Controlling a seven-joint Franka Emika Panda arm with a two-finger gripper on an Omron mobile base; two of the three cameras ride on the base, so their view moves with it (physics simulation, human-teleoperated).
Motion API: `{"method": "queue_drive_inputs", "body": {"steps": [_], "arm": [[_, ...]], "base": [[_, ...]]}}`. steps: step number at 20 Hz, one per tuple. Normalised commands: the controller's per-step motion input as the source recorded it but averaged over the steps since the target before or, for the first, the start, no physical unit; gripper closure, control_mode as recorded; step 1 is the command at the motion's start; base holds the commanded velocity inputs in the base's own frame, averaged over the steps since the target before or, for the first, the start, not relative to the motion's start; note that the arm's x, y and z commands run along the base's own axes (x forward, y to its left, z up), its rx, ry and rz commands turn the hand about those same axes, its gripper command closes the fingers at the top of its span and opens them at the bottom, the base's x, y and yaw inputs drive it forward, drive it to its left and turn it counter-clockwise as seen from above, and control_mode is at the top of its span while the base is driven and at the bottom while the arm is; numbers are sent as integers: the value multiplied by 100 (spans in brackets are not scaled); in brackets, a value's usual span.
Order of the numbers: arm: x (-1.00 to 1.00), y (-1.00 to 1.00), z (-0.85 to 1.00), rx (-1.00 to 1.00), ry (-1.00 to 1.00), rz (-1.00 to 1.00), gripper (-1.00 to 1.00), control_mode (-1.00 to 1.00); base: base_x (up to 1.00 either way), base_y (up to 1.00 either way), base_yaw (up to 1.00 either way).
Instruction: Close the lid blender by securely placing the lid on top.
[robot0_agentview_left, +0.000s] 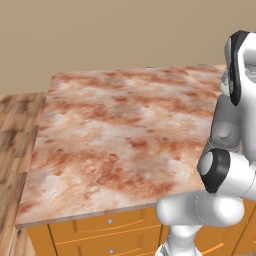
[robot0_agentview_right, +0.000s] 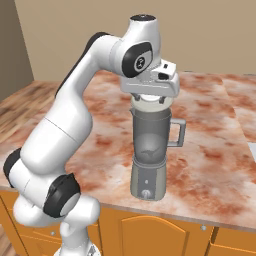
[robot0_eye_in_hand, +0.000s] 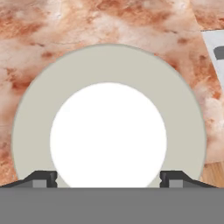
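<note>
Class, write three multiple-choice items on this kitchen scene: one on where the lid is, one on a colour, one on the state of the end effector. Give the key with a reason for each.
1. Where is the lid?
A. Flat on the counter beside the blender
B. Directly above the blender's jar mouth, under the end effector
C. On the floor

2. What colour are the cabinet fronts under the counter?
A. Orange
B. Blue
C. Black

3. What is the state of the end effector?
A. Open and far from the lid
B. Shut on the blender's handle
C. Shut on the lid

Key: 1 B, the right base view shows the disc between the hand and the top of the blender. 2 A, the drawers below the marble counter are orange. 3 C, in the hand view one fingertip stands at each side of the lid.
</note>
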Motion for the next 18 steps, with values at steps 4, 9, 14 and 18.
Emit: {"method": "queue_drive_inputs", "body": {"steps": [4,9,14,18], "arm": [[0,-26,-4,12,11,4,100,-100],[0,7,-23,5,12,3,100,-100],[4,12,-9,0,9,4,100,-100],[-1,1,-11,0,0,4,100,-100]], "base": [[0,0,0],[0,0,0],[0,0,0],[0,0,0]]}}
